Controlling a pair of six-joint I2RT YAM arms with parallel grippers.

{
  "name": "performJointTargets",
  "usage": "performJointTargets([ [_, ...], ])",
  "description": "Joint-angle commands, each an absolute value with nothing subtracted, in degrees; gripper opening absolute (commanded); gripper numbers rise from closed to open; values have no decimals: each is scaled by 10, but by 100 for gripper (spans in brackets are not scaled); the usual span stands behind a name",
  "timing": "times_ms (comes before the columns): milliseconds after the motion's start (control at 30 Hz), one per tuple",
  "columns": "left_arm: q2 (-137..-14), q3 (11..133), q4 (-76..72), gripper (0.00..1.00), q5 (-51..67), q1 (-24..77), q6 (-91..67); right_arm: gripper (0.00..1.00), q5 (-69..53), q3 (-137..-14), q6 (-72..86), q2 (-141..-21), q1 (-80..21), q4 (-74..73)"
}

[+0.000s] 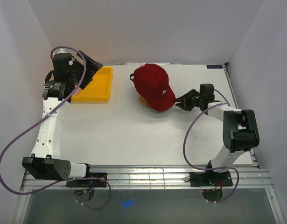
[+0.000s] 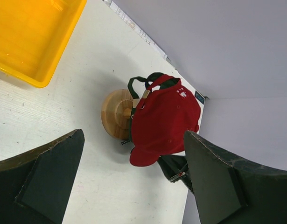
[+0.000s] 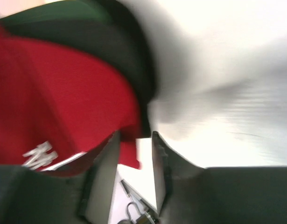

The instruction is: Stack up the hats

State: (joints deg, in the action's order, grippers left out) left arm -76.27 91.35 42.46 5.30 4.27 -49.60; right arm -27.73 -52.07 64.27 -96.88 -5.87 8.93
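A red cap [image 1: 154, 84] tops a stack of hats on the wooden stand [image 1: 144, 101] at the table's back middle. The left wrist view shows the red cap [image 2: 164, 119], a dark green cap's strap [image 2: 134, 84] under it and the stand [image 2: 116, 113]. My right gripper [image 1: 179, 101] is at the red brim's right tip. In the blurred right wrist view its jaws [image 3: 135, 135] stand narrowly apart with the red brim's [image 3: 64, 93] edge between them, and green and black caps [image 3: 124, 42] lie beneath. My left gripper [image 1: 91, 69] is open and empty over the yellow tray, far from the caps [image 2: 134, 133].
The yellow tray [image 1: 99, 86] sits at the back left, and its rim [image 2: 38, 81] shows in the left wrist view. White walls close in the table on three sides. The right arm's cable loops over the table's right part.
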Motion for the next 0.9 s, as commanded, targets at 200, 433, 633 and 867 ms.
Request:
performJointTargets([
  [200, -730, 907, 425, 98, 54, 39, -490, 54, -204, -500, 590, -967, -56, -35],
  [433, -737, 911, 430, 98, 40, 28, -481, 60, -206, -469, 588, -866, -50, -36],
  [633, -766, 923, 438, 98, -19, -32, -460, 64, -237, -423, 564, -742, -49, -14],
  [867, -872, 946, 396, 98, -106, -91, -427, 67, -293, -388, 483, -633, -51, -24],
])
